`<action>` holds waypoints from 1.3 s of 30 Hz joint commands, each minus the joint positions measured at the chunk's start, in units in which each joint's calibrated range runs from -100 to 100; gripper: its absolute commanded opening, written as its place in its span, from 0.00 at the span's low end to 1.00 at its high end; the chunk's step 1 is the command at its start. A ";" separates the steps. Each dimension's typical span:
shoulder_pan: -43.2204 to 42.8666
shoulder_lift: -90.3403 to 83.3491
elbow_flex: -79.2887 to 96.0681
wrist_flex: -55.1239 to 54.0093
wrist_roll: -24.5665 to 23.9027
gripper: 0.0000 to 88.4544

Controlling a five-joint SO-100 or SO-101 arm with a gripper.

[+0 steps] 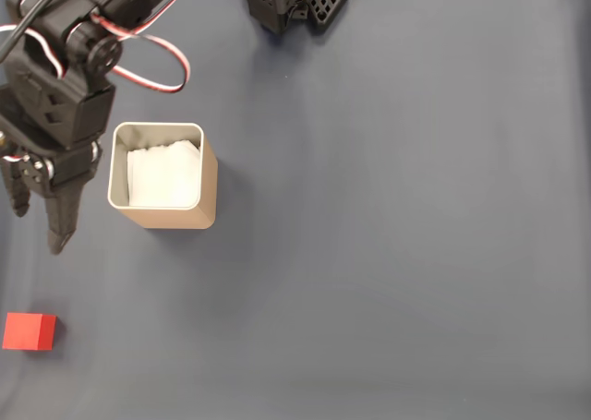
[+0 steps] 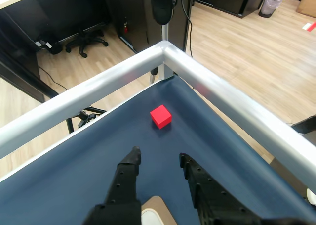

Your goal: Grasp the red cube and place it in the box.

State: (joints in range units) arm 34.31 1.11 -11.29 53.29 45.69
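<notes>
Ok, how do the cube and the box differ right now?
The red cube is bright red, solid and small; the box is tan, open-topped with a white lining, and much larger. In the fixed view the cube lies near the lower left edge, the box higher up beside the arm. Both rest on the blue table.

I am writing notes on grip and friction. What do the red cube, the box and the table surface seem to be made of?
The red cube looks like matte plastic or painted wood: even colour, no shine, crisp edges. The box has tan walls that look like cardboard, a pale grey rim that may be metal or plastic, and a white lining like paper or foam. The table surface looks like a dark blue, low-gloss mat, edged by a silvery metal rail.
</notes>
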 commanded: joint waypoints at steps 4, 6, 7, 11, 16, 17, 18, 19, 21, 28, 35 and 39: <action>1.15 3.95 -6.57 -0.40 0.15 0.33; 1.22 6.11 -7.94 -0.64 0.24 0.35; 1.22 7.06 -8.58 -0.89 0.20 0.35; 1.22 11.04 -10.40 -3.19 0.00 0.39; 1.08 15.89 -12.04 -6.39 0.59 0.42; 1.01 16.76 -12.23 -6.80 0.78 0.42; 0.87 17.54 -12.32 -7.29 1.07 0.42; 0.80 18.31 -12.32 -7.78 1.22 0.43; 0.51 19.96 -12.59 -8.85 1.56 0.43; -0.05 27.14 -17.15 -10.98 1.81 0.44; -0.13 36.57 -25.99 -12.21 1.86 0.44; -0.05 41.42 -31.37 -12.30 2.10 0.45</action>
State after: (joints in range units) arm 34.61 41.86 -36.89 42.00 47.45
